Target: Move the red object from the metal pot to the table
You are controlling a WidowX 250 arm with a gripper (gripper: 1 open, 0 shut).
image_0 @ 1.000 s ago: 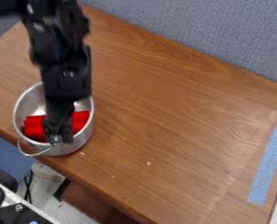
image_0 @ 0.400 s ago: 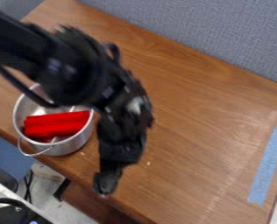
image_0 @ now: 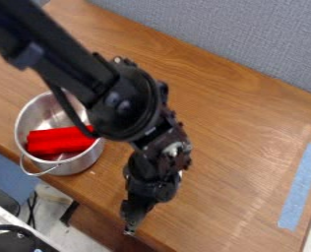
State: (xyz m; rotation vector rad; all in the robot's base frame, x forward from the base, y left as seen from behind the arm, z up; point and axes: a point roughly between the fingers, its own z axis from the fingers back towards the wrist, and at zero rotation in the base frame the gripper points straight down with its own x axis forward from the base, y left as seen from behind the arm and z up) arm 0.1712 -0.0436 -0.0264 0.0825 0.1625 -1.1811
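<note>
Bright even light, soft low-resolution blur

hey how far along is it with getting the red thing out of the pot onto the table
Nothing looks done yet: the red object still lies inside the metal pot. In hand: the arm reaches down past the pot, its pincer low by the near edge of the table, blurred and seemingly carrying nothing. Left: grasp the red object, lift it out and set it on the bare wood.

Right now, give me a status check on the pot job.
Hand empty, near table front edge. Red object in metal pot. Nothing blocking it.
</note>
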